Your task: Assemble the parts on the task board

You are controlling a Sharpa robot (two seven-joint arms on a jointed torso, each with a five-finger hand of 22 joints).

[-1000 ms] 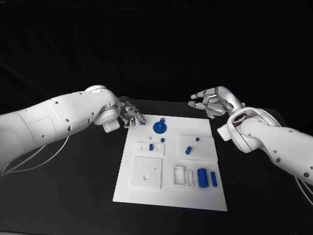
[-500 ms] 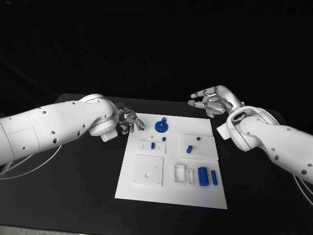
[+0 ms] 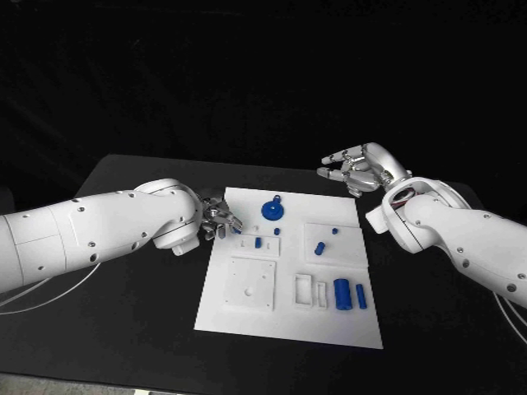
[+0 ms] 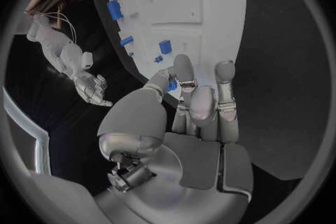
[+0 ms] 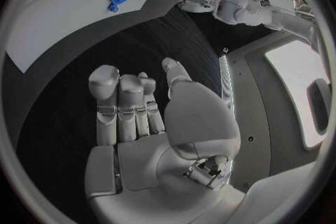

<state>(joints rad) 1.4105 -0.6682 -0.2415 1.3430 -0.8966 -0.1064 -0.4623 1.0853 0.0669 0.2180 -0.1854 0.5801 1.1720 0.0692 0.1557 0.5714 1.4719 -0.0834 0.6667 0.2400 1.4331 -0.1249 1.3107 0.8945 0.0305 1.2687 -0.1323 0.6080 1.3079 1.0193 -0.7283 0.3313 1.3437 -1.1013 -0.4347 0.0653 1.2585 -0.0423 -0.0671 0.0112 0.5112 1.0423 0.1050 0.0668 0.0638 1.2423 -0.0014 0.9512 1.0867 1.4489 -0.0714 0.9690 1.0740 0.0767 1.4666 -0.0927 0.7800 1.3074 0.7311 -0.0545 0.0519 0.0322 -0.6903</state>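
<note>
In the middle of the black worktop lies the white task board, its long axis running from the robot toward the far edge. On it, 2 blue cylinders lie side by side near the right edge at the near end, their long axes along the board's length. A round blue disc with a small tab sits near the far end, and several small blue pegs stand in the raised white blocks at mid-board. Bare dark worktop lies open on both long sides of the board and at its near end.

The left robot hand is at the board's left edge near the far end, pinching a small blue part between thumb and fingertip. The right robot hand hovers beyond the board's far right corner, well apart from the parts, fingers loosely spread and holding nothing.
</note>
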